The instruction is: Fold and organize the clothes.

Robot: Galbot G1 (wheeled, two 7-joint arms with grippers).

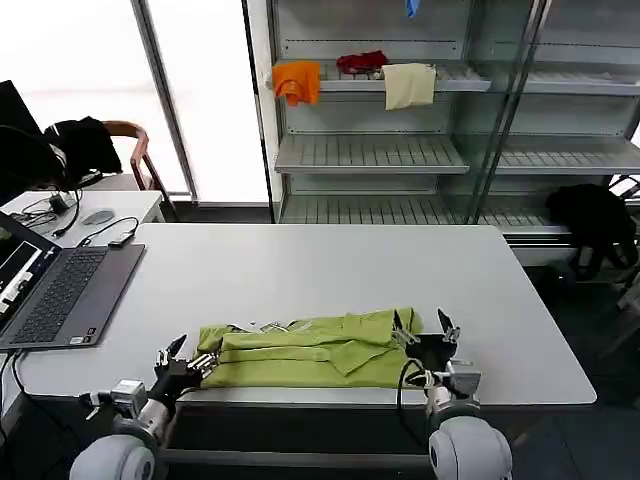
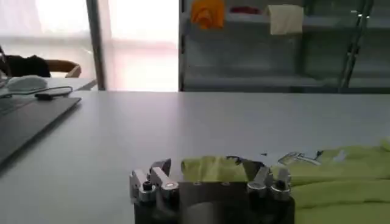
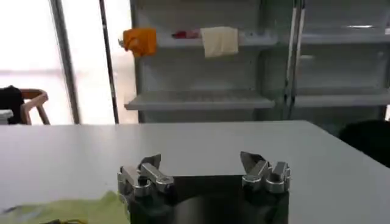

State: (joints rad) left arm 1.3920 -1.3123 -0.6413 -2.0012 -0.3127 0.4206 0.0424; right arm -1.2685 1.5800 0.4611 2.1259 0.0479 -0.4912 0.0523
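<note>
T-shirt (image 1: 310, 352) lies folded into a long lime band along the near edge of the white counter (image 1: 330, 270), low in the centre of the head view. At lower left the left gripper (image 1: 183, 357) sits at the band's left end, fingers spread and nothing pinched. At lower right the right gripper (image 1: 426, 330) hovers by the right end, jaws spread wide too, gripping nothing

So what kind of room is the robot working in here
Probably a lab or office test space: a white table with an open laptop, bare metal shelving holding a few cloths, and a lime T-shirt laid out.
</note>
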